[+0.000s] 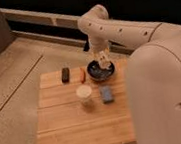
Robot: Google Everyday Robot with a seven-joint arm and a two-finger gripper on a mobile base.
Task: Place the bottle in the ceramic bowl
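Gripper (102,58) at table's (66,125) far side, jaws clamped on bottle (103,63), hangs over bowl (96,77), prob. so release drops it inside.

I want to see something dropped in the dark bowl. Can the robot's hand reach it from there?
Probably yes. The hand hangs just above the ceramic bowl at the table's far edge, and nothing appears to block the way down.

White robot gripper (102,59) hangs over the glossy blue-black round ceramic bowl (97,77); black rectangular block (65,74) far left; pale plank-striped wooden table (66,125).
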